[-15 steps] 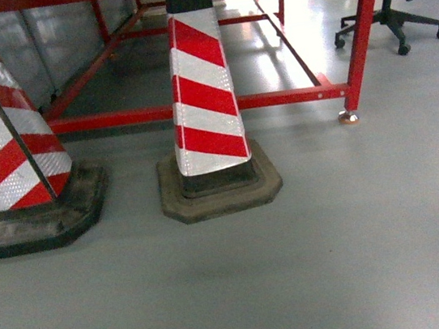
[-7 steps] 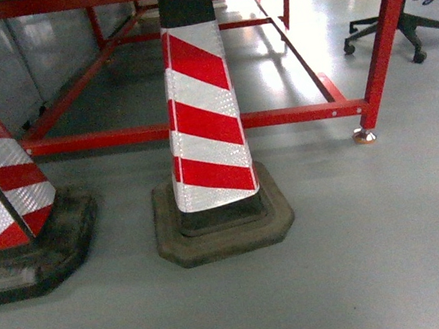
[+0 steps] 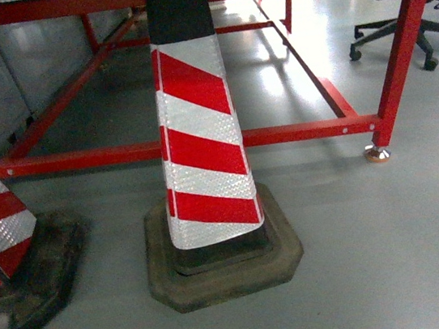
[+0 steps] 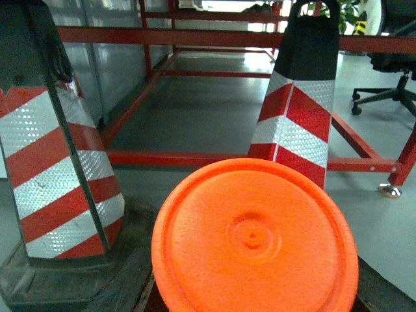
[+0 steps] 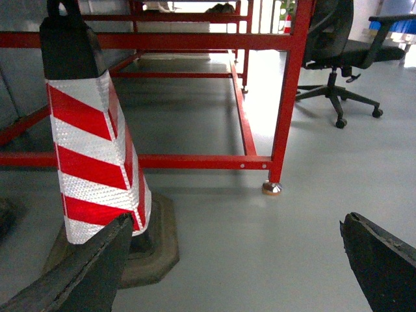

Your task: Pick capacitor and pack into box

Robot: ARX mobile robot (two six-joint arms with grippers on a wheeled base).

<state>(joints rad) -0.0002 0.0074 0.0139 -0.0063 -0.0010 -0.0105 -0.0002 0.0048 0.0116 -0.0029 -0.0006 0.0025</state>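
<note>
Moved since earlier: the red-and-white striped traffic cone (image 3: 199, 135) looms larger and nearer in our head view; we have rolled closer.
Task things: we cannot tell whether the round orange thing in our left gripper is the capacitor; we see no pink box in any view.
Left gripper: closed on a round orange plastic disc (image 4: 255, 240), holding it.
Right gripper (image 5: 234, 273): dark fingers spread wide, holding nothing.
Why so: arms look tucked for driving, we judge.
Room: the cone and red steel frame (image 3: 321, 128) block ahead; grey floor (image 3: 396, 254) lies open rightward.
</note>
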